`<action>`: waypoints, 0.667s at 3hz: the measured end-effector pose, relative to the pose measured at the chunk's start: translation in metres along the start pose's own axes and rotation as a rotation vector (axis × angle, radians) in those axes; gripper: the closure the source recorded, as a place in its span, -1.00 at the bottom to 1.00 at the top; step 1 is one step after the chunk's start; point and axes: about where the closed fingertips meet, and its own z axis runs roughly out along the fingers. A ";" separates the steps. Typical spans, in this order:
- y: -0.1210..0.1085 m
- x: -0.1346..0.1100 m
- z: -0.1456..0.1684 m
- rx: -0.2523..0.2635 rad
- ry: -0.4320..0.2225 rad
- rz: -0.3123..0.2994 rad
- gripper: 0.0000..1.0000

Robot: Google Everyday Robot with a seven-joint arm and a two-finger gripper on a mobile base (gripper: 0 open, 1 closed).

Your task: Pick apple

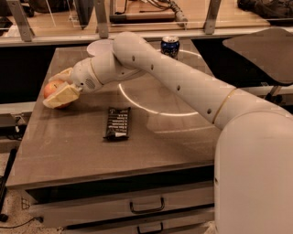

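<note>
Lab-like test space: wood surface (174,137) atop 2-drawer cabinet (146,206), metal frame posts (101,18), cables (158,5) behind. End effector (54,90) at apple (50,85), surface's left edge.
</note>
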 end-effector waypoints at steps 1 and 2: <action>0.003 0.004 -0.004 0.019 -0.001 0.006 0.46; 0.002 -0.005 -0.033 0.049 -0.051 0.002 0.90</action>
